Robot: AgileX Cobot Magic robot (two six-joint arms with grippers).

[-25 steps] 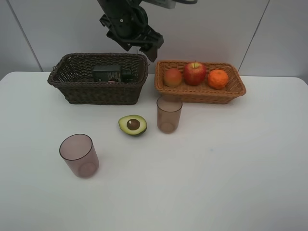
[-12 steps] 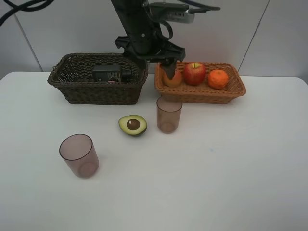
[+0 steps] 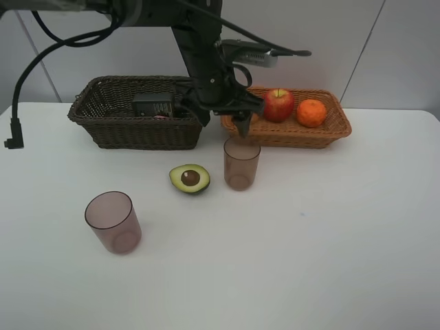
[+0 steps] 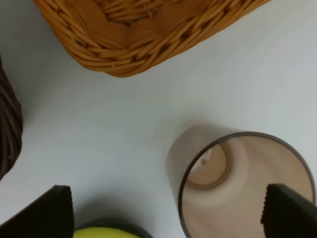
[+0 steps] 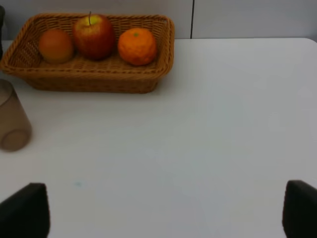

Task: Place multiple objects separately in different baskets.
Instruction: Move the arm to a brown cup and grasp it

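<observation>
Translucent mauve cup (image 3: 241,163), at 3 o'clock of the halved avocado (image 3: 190,178): centre the wide-spread jaws of your left gripper (image 3: 223,122) over it before descending.

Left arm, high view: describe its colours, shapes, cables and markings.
The left arm is black, with rounded jointed links and a silver-grey box near the wrist. A black cable hangs from it, ending in a plug. Its fingers are black and ribbed. No markings are legible.

A peach-coloured fruit (image 5: 56,45), a red apple (image 5: 93,36) and an orange tangerine (image 5: 137,46) are held in a light orange-tan woven wicker basket (image 5: 99,82).
</observation>
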